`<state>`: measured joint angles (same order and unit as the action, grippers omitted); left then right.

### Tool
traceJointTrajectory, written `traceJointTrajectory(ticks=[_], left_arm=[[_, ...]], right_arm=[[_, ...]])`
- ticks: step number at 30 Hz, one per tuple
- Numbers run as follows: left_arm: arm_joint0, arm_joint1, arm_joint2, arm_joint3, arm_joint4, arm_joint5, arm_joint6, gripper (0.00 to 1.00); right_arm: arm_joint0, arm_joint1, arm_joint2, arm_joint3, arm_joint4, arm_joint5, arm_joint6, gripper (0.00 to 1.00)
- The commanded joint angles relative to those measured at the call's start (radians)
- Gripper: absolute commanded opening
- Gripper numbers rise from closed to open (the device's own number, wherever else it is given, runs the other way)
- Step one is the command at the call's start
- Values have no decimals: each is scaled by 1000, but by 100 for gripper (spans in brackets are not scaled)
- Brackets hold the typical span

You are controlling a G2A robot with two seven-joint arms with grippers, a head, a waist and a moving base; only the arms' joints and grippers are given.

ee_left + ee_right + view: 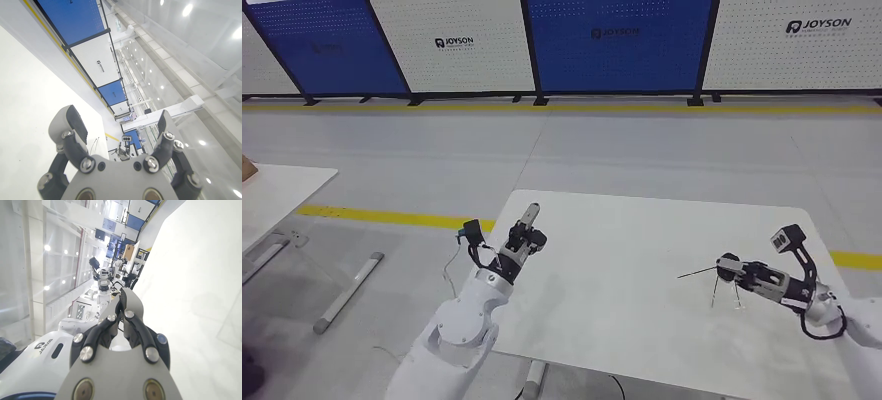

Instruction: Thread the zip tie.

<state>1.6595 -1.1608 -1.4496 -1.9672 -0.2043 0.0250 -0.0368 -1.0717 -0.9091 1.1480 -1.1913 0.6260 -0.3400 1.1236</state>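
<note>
White surface (622, 310), item list. Near left edge: my left gripper (531, 213), released, holding nothing, fingers spread wide. Near right side: my right gripper (726, 267), clenched on the thin black zip tie (698, 271), whose tail sticks out leftward over the surface. Far: blue and white wall panels (617, 45) behind a yellow floor line (542, 106).

White arms (467, 320), black wrist cables (467, 245), grey left hand (119, 113), right hand (120, 294), silver screws (87, 165)
</note>
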Motion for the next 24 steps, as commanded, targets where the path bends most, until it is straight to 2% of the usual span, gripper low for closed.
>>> traceJointTrajectory(ticks=[1, 6, 9, 12, 16, 20, 24], left_arm=[[0, 0, -1, 0, -1, 0, -1, 100], [0, 0, -1, 0, -1, 0, -1, 100], [-1, 0, 2, 1, -5, 0, -6, 100], [-8, -1, 16, -4, -28, 5, -59, 100], [-27, -4, 75, -27, -30, 24, -124, 100], [-63, -9, 150, -44, -11, 49, -167, 100], [-97, -18, 219, -39, 11, 72, -146, 100]], right_arm=[[0, 0, 0, 0, 0, 0, 0, 0], [0, 0, 0, 0, 0, 0, 0, 0], [-16, -4, 3, -21, 5, 15, -68, 0], [-26, -18, -17, -60, 42, 22, -134, 0], [-3, -46, -79, -83, 31, 18, -228, 0], [35, -76, -154, -92, -15, 36, -294, 0], [66, -92, -186, -69, -27, 73, -295, 0]])
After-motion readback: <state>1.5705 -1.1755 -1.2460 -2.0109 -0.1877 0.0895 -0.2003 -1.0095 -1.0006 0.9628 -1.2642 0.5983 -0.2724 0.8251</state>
